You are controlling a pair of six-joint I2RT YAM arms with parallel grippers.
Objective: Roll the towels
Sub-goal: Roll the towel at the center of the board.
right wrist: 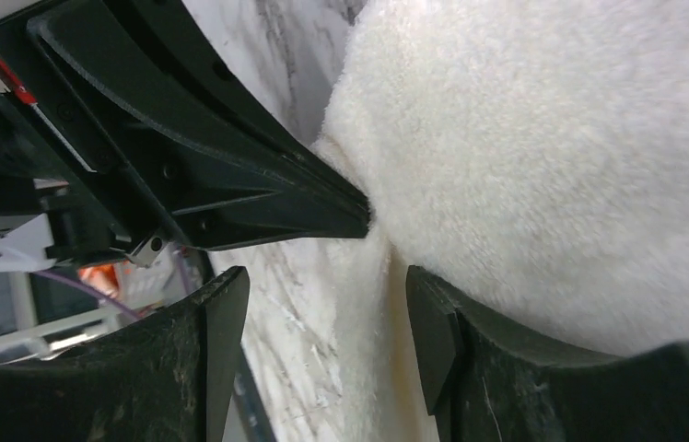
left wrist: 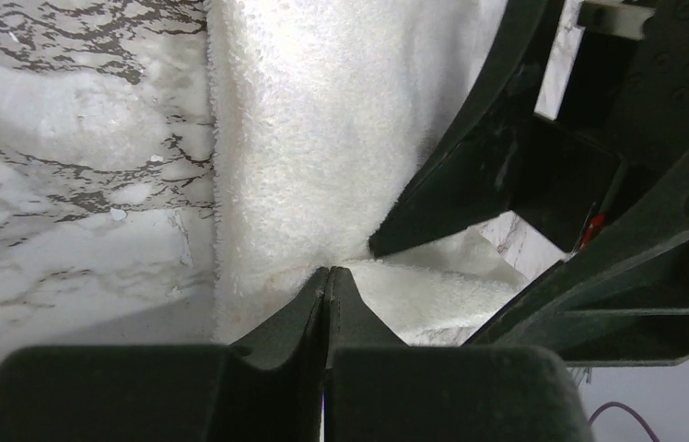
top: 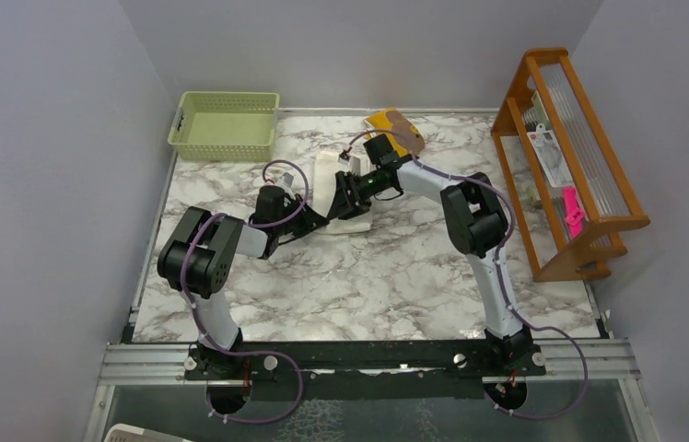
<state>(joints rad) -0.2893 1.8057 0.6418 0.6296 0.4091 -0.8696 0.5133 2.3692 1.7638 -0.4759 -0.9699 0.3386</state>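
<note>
The table [top: 368, 285] is patterned in white marble with grey veins. The white towel [left wrist: 322, 138] is plain cream-white. The yellow towel [top: 385, 121], upper centre, is mustard with a brown patch. The basket [top: 221, 147], upper left, is pale green.

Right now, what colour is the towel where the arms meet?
The towel is plain cream-white, clearest in the left wrist view.

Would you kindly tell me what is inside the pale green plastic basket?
Nothing shows inside the pale green plastic basket, only its bare floor. Its near wall hides the strip of floor just behind it.
</note>
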